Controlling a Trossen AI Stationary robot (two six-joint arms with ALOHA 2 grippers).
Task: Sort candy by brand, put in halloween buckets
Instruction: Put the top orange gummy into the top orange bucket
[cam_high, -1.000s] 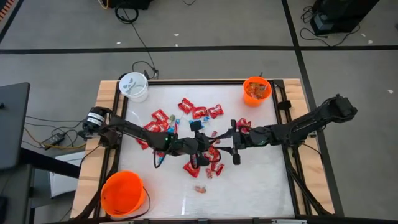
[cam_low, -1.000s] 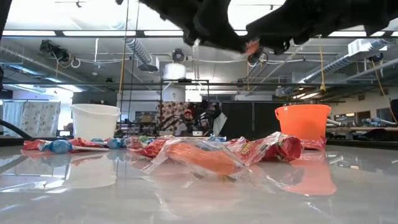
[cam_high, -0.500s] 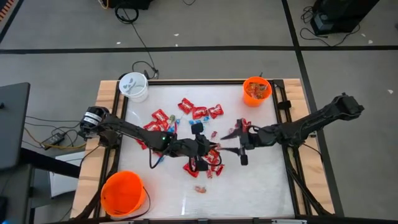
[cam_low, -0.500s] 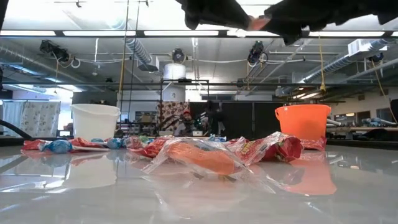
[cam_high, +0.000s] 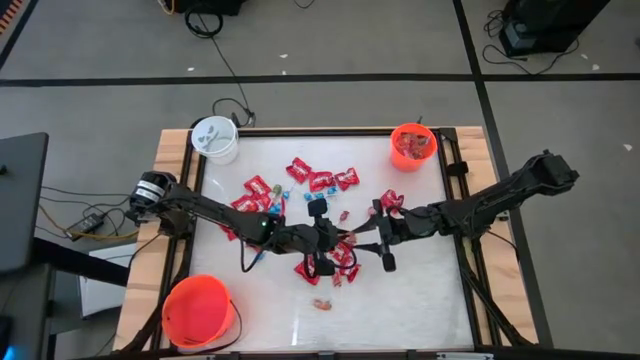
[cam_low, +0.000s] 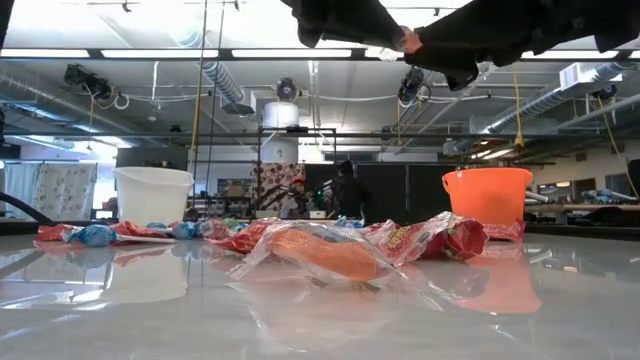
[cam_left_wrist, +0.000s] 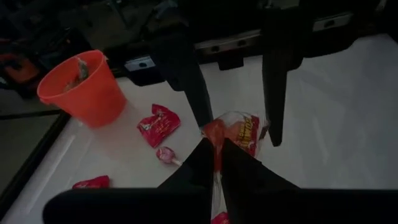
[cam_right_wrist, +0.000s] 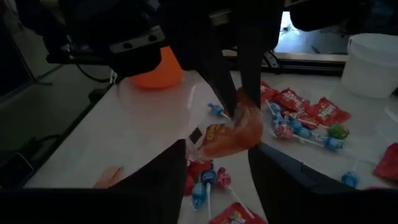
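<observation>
Pinching one end of a clear-wrapped orange candy (cam_left_wrist: 219, 138) between pressed-together fingers, the left gripper (cam_high: 345, 238) holds it in the air above the middle of the table (cam_high: 420, 290). The right gripper (cam_high: 372, 243) faces it from the other side, its two fingers (cam_left_wrist: 186, 74) spread wide to either side of the packet's far end, not closed on it. In the right wrist view the same packet (cam_right_wrist: 231, 132) hangs between the two grippers, with printed lettering on its wrapper.

Below and around them lie loose sweets: red square packets (cam_high: 322, 181), blue-wrapped pieces (cam_right_wrist: 289, 127) and small lollipops (cam_left_wrist: 166, 156) on sticks. Another clear-wrapped orange piece (cam_low: 325, 254) lies nearest the low camera.

The white bucket (cam_high: 215, 139) stands at the far left corner, the small orange bucket (cam_high: 412, 146) at the far right corner with candy inside, and the larger orange bucket (cam_high: 198, 311) at the near left corner.
</observation>
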